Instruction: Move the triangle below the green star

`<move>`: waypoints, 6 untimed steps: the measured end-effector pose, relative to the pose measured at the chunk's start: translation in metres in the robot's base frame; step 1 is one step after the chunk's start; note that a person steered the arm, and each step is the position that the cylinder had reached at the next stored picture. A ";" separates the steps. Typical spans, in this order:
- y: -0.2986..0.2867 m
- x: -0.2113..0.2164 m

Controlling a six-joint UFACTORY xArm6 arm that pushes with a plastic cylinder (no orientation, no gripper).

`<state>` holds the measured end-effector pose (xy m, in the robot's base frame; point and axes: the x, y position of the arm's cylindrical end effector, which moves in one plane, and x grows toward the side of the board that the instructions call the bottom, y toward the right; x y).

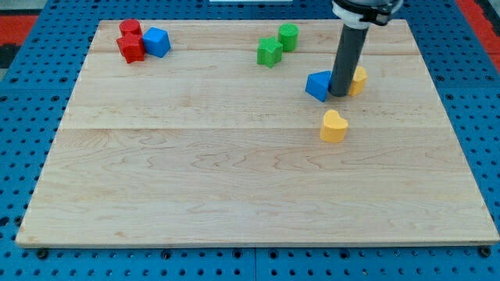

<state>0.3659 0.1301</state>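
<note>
One blue triangular block point(318, 84) sits right of and lower than the green star-shaped block point(269, 52) on our wooden counter point(195, 172) — my tip point(339, 94) touches its right side, gripper absent, ready to push it left.

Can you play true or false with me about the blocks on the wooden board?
1. My tip is right beside the blue triangle. True.
2. The green star sits at the view's bottom edge. False: it is near the view's top, next to the green cylinder.
3. A yellow heart lies below the blue triangle in the view. True.
4. The red blocks are at the view's right. False: they are at the top left, beside a blue block.
5. Another yellow block sits just right of the rod. True.
</note>
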 end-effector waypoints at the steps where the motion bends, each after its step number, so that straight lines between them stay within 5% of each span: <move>1: -0.023 -0.013; 6: -0.121 -0.042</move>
